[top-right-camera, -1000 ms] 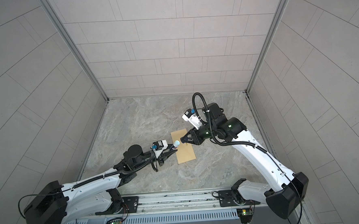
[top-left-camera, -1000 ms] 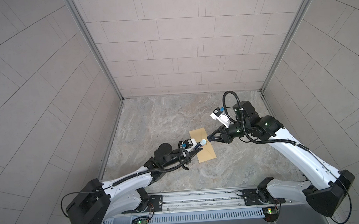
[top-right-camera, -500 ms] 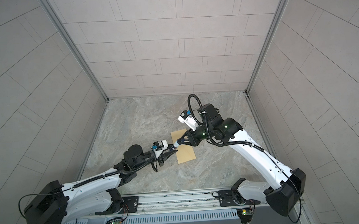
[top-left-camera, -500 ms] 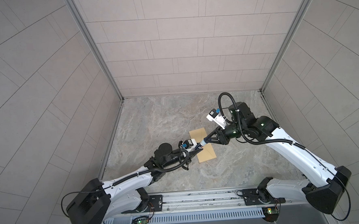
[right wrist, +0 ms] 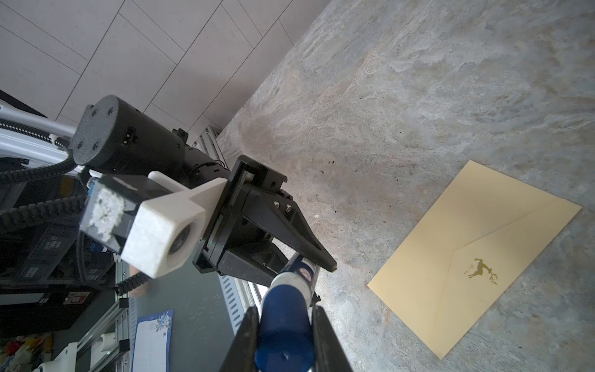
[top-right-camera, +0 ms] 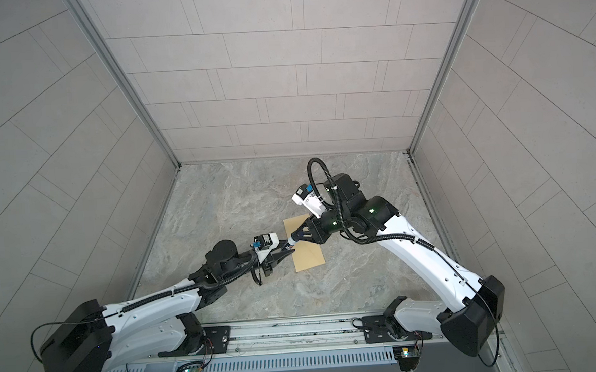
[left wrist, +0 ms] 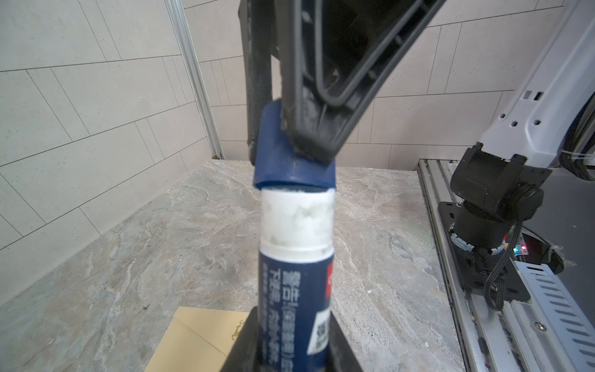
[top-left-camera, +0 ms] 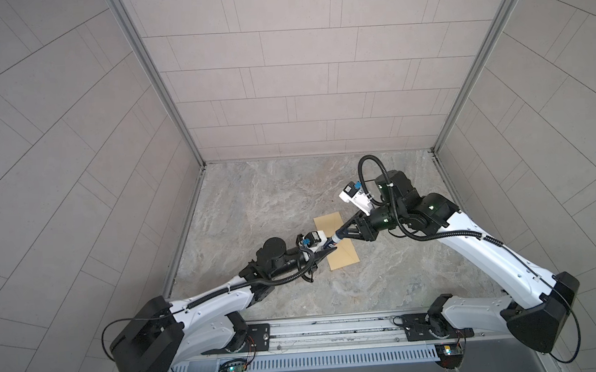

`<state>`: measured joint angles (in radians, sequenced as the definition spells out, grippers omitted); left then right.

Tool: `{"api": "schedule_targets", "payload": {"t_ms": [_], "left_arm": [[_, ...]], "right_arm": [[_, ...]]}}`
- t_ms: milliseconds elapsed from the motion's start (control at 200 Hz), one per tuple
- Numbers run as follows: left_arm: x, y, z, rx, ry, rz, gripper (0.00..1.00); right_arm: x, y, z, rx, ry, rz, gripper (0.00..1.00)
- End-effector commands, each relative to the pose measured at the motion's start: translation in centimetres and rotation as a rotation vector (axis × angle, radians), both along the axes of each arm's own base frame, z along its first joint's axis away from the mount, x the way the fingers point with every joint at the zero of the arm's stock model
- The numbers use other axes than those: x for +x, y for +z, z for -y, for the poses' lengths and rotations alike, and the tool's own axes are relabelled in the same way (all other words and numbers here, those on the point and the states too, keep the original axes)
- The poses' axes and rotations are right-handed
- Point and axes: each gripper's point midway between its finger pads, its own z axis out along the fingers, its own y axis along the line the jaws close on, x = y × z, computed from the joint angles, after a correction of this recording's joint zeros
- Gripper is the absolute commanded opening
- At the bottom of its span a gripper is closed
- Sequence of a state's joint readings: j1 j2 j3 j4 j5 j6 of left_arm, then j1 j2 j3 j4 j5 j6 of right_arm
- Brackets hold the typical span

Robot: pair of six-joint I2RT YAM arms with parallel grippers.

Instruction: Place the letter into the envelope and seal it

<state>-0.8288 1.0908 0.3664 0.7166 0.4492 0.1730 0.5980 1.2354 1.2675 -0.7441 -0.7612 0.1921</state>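
The yellow-tan envelope [top-left-camera: 344, 256] [top-right-camera: 309, 256] lies flat on the marble table, flap up, with a gold deer emblem on it [right wrist: 467, 251]. The letter is out of view. My left gripper [top-left-camera: 329, 251] [left wrist: 291, 341] is shut on a blue glue stick [left wrist: 294, 296] whose white glue end is bared. My right gripper [top-left-camera: 339, 234] [right wrist: 286, 335] is shut on the blue cap [left wrist: 289, 167] [right wrist: 283, 322]. The cap's mouth sits right at the tip of the glue. Both grippers meet above the envelope's left edge.
The grey marble table [top-left-camera: 273, 202] is walled by tiled panels on three sides. A metal rail [top-left-camera: 332, 328] with both arm bases runs along the front edge. A blue-flowered note sheet [right wrist: 151, 341] lies off the table beyond the rail.
My right gripper has moved left with the cap until it meets the glue stick's white tip. The left gripper and the envelope have stayed where they were.
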Motion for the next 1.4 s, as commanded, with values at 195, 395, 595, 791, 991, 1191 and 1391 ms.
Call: {"api": "schedule_targets", "payload": {"t_ms": [195, 395, 595, 791, 991, 1191, 1391], "left_arm": [[-0.2, 1.8, 0.5, -0.047, -0.028, 0.039, 0.0], [-0.3, 1.8, 0.6, -0.047, -0.037, 0.039, 0.0], [-0.4, 1.8, 0.7, -0.047, -0.047, 0.035, 0.0], [-0.5, 1.6, 0.7, -0.041, -0.052, 0.032, 0.0], [-0.6, 1.5, 0.8, -0.037, -0.06, 0.027, 0.0], [-0.7, 1.4, 0.9, -0.034, -0.07, 0.023, 0.0], [-0.8, 1.3, 1.0, -0.032, -0.079, 0.019, 0.0]], "right_arm": [[-1.8, -0.4, -1.4, -0.01, 0.104, 0.008, 0.15], [-2.7, -0.9, -1.6, -0.061, 0.149, 0.04, 0.14], [-2.9, -1.7, -1.5, -0.125, 0.171, 0.069, 0.13], [-3.0, -2.4, -1.3, -0.191, 0.195, 0.089, 0.13], [-2.9, -2.1, -1.5, -0.199, 0.203, 0.121, 0.12], [-3.3, -0.8, -1.9, -0.14, 0.213, 0.145, 0.11], [-3.6, -1.2, -1.8, -0.156, 0.246, 0.165, 0.11]]}}
